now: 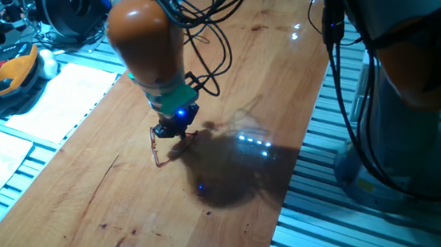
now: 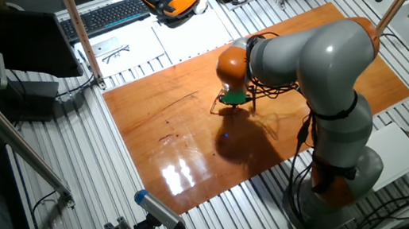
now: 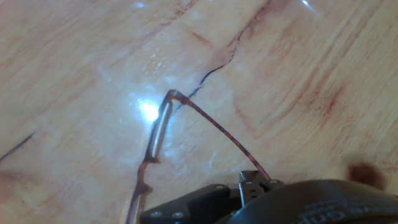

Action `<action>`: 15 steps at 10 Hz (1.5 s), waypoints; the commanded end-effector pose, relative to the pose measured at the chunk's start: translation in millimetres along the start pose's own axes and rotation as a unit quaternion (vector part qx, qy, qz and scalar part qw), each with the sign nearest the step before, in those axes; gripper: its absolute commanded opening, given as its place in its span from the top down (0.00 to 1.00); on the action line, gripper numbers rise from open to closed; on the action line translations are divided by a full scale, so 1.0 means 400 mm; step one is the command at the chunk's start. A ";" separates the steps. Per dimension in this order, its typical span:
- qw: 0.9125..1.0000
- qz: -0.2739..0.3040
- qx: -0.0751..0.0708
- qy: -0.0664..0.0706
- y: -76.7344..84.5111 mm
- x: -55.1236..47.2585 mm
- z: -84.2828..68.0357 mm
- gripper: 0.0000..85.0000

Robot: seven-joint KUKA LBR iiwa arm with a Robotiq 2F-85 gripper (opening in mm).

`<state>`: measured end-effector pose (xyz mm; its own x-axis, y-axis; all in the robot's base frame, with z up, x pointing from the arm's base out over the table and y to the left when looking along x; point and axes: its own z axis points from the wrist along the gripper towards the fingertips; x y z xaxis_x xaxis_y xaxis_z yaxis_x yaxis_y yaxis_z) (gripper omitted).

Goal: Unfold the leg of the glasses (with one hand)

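Observation:
The glasses [image 3: 158,134] are thin reddish-brown wire spectacles lying on the wooden board [image 1: 91,199]. In the hand view one lens rim faces me edge-on, and a slim leg [image 3: 214,127] runs from its hinge down to my fingers. My gripper [image 3: 252,185] is shut on the far end of that leg. In one fixed view the black gripper [image 1: 172,133] with its blue light hangs low over the board under the orange arm, and the glasses [image 1: 156,151] trail to its left. The other fixed view shows the gripper [image 2: 232,102] with the glasses [image 2: 214,105] beside it.
White paper sheets [image 1: 58,98] lie left of the board, and an orange-black device [image 1: 16,69] sits beyond them. A keyboard [image 2: 106,16] and a drawing of glasses [image 2: 116,53] are at the back. The robot's grey base [image 2: 341,175] stands by the board's edge.

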<state>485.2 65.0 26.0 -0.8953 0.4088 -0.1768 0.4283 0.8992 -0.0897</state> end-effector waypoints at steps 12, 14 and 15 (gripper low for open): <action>0.996 -0.080 -0.003 -0.029 -0.059 -0.063 0.015 1.00; 0.996 -0.082 -0.002 -0.029 -0.063 -0.071 0.017 1.00; 0.996 -0.084 -0.004 -0.028 -0.067 -0.078 0.017 1.00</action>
<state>503.9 25.5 27.9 -0.9468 0.2417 -0.2126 0.2696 0.9563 -0.1132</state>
